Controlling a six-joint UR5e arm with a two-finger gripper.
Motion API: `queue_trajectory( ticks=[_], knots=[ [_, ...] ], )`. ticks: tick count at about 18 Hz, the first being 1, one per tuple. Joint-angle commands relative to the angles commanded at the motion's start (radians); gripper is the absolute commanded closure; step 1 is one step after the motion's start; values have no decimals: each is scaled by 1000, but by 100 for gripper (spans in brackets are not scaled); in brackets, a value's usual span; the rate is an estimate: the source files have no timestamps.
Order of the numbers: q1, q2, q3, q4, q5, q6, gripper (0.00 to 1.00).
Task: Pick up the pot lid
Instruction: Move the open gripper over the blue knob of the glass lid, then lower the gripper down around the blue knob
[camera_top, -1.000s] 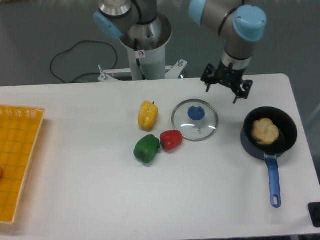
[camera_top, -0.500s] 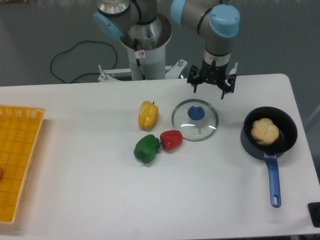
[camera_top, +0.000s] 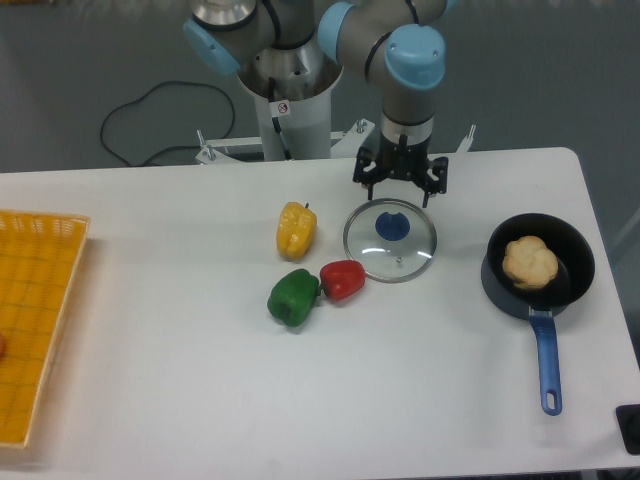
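**Pot lid, clear, blue knob: on table, unheld; gripper open near its far rim**

Table (camera_top: 200, 400), white: bears the whole lot.

Gripper (camera_top: 398, 196), two-finger, one: open, nothing between the fingers; pointed down by the lid's far rim, its height above the table hard to judge. Spread presumably kept wide to pass either side of the knob. Step in hand, as judged: the approach, grasp not yet made.

Crate (camera_top: 30, 280), orange-yellow: at the left edge, out of the likely working path.

Pan (camera_top: 574, 262), black, blue handle (camera_top: 548, 365): right of the lid and apart from it, handle towards the camera. Seems to serve as holder for a brown item (camera_top: 530, 263).

Pot lid (camera_top: 390, 262), clear: flat, knob up, which should suit a grasp from above.

Peppers, seemingly, three: green (camera_top: 293, 298), yellow (camera_top: 295, 232), red (camera_top: 342, 279). Red one just beside the lid, contact not certain; a low sideways sweep might nudge it.

Knob (camera_top: 392, 227), blue: mid-lid, the probable grip point.

Changes against the earlier frames. Gripper: shifted leftward across the view, and turned, its fingers now nearer the lid and the knob. Pan, lid, peppers: positions unchanged.
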Motion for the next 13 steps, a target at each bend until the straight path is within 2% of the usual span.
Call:
queue_trajectory(
  ticks=[8,13],
  knots=[
    [-5,-22,0,14,5,-34,0],
    [4,-60,20,20,5,-23,0]
  ],
)
